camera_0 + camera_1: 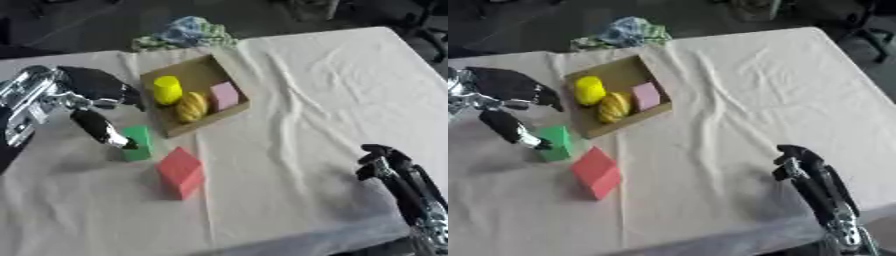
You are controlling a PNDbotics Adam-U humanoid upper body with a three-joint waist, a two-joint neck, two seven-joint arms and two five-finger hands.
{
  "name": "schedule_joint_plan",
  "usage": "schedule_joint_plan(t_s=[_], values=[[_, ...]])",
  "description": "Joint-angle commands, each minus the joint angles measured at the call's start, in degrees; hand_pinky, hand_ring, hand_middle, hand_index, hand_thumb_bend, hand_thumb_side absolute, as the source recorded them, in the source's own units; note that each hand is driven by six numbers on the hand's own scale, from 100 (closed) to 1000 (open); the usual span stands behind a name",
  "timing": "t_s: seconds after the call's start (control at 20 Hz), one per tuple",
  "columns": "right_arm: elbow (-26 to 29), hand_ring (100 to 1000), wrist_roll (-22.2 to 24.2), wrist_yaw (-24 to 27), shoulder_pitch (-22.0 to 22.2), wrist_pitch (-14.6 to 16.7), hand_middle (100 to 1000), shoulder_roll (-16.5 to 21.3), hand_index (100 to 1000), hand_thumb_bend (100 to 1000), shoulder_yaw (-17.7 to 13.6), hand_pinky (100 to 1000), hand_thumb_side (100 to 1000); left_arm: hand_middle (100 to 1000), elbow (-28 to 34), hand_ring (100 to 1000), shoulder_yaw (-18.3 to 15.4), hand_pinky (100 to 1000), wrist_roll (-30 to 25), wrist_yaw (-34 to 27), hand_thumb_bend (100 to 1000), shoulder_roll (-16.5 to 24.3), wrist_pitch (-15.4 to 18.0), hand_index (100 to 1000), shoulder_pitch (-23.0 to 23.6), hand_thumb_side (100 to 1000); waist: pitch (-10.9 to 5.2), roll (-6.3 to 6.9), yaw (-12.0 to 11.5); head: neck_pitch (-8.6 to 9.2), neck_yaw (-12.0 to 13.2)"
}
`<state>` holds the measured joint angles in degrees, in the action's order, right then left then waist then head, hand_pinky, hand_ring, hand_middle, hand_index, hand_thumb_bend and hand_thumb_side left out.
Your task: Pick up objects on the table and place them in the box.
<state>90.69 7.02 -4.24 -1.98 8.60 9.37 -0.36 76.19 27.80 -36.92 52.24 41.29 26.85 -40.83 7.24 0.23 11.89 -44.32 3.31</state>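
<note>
A shallow cardboard box (206, 69) lies left of the table's middle, holding a yellow cylinder (167, 89), a yellow ridged lump (192, 106) and a pink block (225, 95). In front of the box stands a green block (138, 143), and nearer me a red block (181, 172). My left hand (94, 87) hovers over the green block from the left, fingers spread; one finger (103, 129) reaches down to the block's left top edge. Nothing is held. My right hand (391, 167) hovers at the lower right, fingers relaxed and holding nothing.
A white cloth (332, 100) covers the table, wrinkled to the right of the box. A crumpled blue-green cloth (188, 32) lies at the far edge behind the box. The table's far and right edges drop to dark floor.
</note>
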Motion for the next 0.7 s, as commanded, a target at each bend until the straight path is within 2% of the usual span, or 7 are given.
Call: schedule_joint_plan(t_s=[0.05, 0.5, 0.7], values=[[0.91, 517, -0.07, -0.18, -0.49, 0.22, 537, 1.15, 746, 100, -0.42, 522, 648, 844, 1.33, 799, -0.04, 814, -2.9, -0.64, 506, 1.85, 2.88, 925, -0.26, 965, -1.17, 0.72, -0.11, 0.2, -0.17], [0.85, 517, 0.0, -0.24, -0.47, 0.23, 537, 1.24, 746, 100, -0.37, 522, 648, 836, 3.57, 790, 0.19, 805, -2.84, -0.29, 503, 2.83, 0.87, 920, 2.12, 950, -1.18, 0.73, -0.29, 0.2, -0.25], [0.76, 517, 0.02, -0.25, -0.45, 0.23, 536, 1.24, 746, 100, -0.35, 522, 650, 821, 3.66, 773, 0.26, 790, -2.5, -0.41, 460, 2.38, 0.11, 911, 2.89, 905, -1.19, 0.66, -0.31, 0.2, -0.31]])
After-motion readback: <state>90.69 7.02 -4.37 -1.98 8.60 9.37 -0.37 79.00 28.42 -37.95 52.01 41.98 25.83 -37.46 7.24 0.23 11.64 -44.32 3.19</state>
